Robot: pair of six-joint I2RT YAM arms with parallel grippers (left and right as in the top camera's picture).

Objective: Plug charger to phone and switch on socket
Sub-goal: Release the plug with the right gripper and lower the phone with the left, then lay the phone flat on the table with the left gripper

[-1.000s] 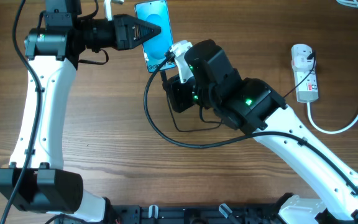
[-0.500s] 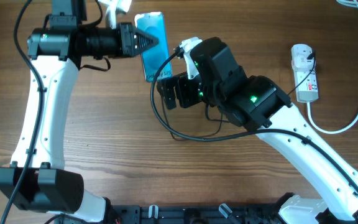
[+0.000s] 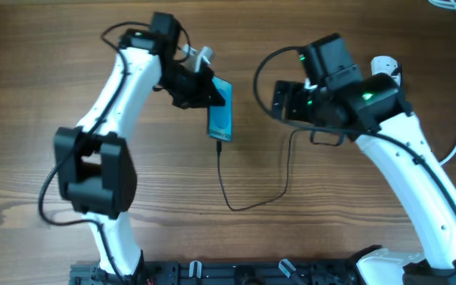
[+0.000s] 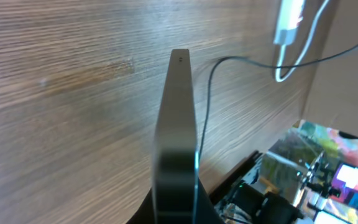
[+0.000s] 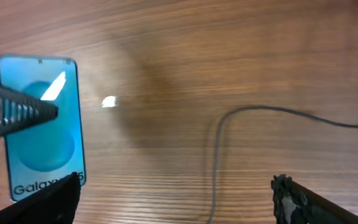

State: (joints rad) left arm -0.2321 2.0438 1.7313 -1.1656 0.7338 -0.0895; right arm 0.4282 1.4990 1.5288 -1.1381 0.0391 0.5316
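Left end effector (image 3: 204, 93) clamped on phone (image 3: 222, 119); charger (image 5: 215, 163) trails from phone's 6 o'clock end. Right end effector (image 3: 278, 101) fingers apart, empty, phone at its 9 o'clock.

The phone (image 5: 48, 149) has a glossy screen; the table (image 5: 229, 56) is matt grained wood.

I'm gripping the phone (image 3: 221, 120) in my left hand (image 3: 210, 93) by its upper end. Its cyan screen is glowing, and it's leaning partly on edge over the tabletop (image 3: 172, 218). The charger (image 3: 244, 204), a thin black cable, is meeting the phone's lower edge and looping away. The socket (image 4: 289, 20), white and elongated, is lying well apart on the right, with its white cord trailing.
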